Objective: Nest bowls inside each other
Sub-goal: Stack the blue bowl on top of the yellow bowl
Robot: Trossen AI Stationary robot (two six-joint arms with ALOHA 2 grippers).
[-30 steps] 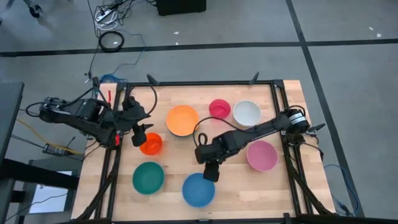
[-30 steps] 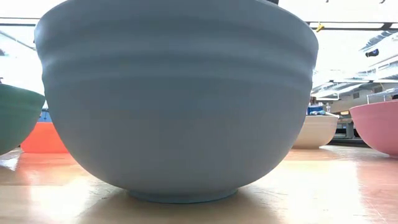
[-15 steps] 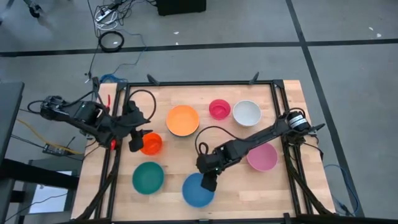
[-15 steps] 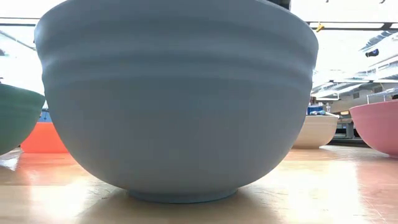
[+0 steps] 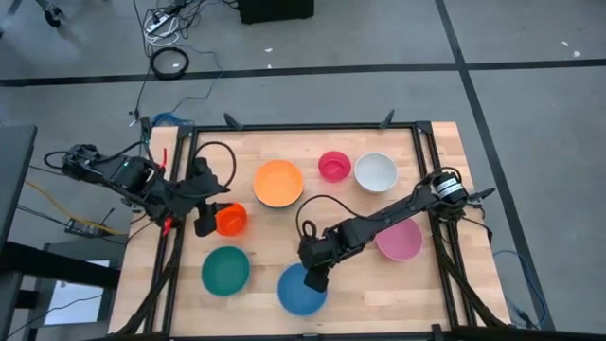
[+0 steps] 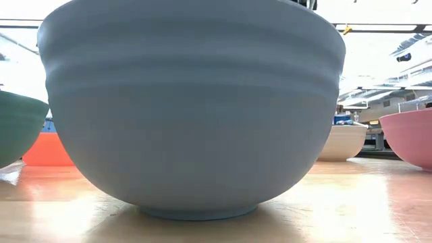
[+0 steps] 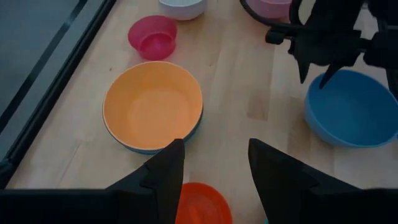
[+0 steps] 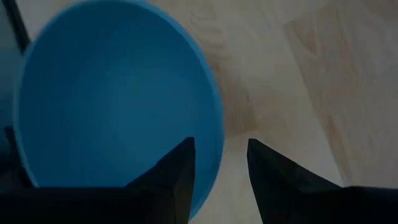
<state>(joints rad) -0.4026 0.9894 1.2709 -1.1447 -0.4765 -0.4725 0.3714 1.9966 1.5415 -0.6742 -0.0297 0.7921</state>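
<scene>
Table (image 5: pixel 445 294) edge beside blue bowl (image 5: pixel 301 292)

A: Any writing to read on the bowls (image 5: pixel 302 289), the bench (image 5: pixel 431 294) or the arms?

B: None. The bowls are plain colours with no label, brand or number. The bench is bare wood, unmarked.

A: And the room behind, in the low view?

B: Nothing legible there either; whatever hangs in the background is too small and washed out to make out.
</scene>
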